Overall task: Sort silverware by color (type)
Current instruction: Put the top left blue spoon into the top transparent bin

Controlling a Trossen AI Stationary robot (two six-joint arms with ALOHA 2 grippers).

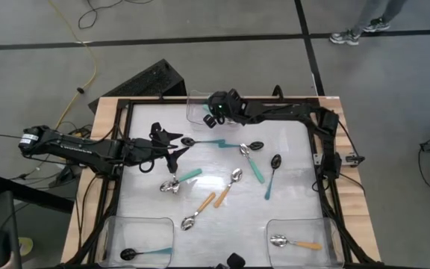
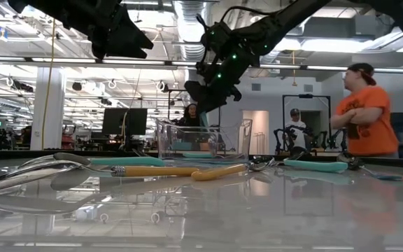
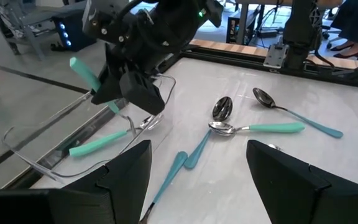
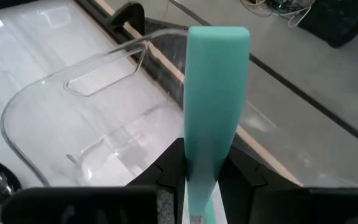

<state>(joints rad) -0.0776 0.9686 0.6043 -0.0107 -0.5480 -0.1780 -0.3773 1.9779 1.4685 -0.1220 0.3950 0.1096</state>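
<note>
Two grippers are working above the bench (image 1: 290, 217). Right gripper (image 1: 216, 108) is clenching a teal-handled spoon (image 4: 215, 106) over the clear bin (image 1: 198, 104) at the far edge, likely to drop it there. Left gripper (image 1: 172, 149) is hovering released above scattered spoons (image 1: 230, 183).

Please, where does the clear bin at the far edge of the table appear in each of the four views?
High view: clear bin at the table's top middle edge, below the right gripper.
Low view: middle, behind the spoons.
Left wrist view: left side.
Right wrist view: left and middle, behind the handle.
Shared landmark: the right gripper above it, shut on a teal-handled spoon.
</note>
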